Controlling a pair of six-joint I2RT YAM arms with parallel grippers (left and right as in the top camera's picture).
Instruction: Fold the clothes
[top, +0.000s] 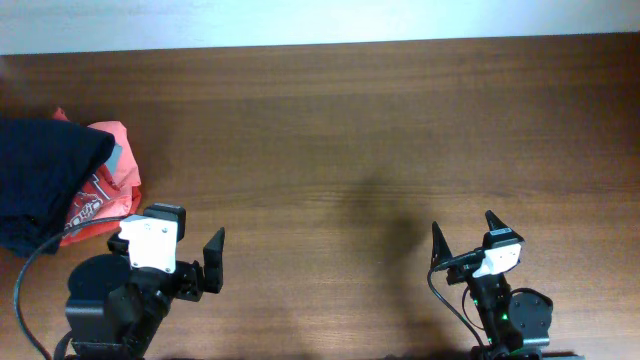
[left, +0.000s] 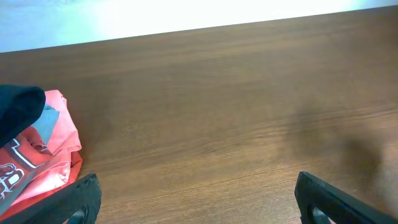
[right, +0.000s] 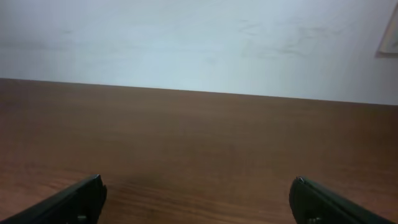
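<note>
Brown wood worktop (top: 330, 120) runs open across centre and right to its far edge; dark navy clothes (top: 40, 175) bunched at the left edge, partly out of view, lying over a red T-shirt (top: 105, 195); its white lettering too crumpled to read. Left tool (left: 198, 202) spread wide, holding nothing, near the pile; right tool (top: 464, 228) likewise spread, well apart from it.
</note>
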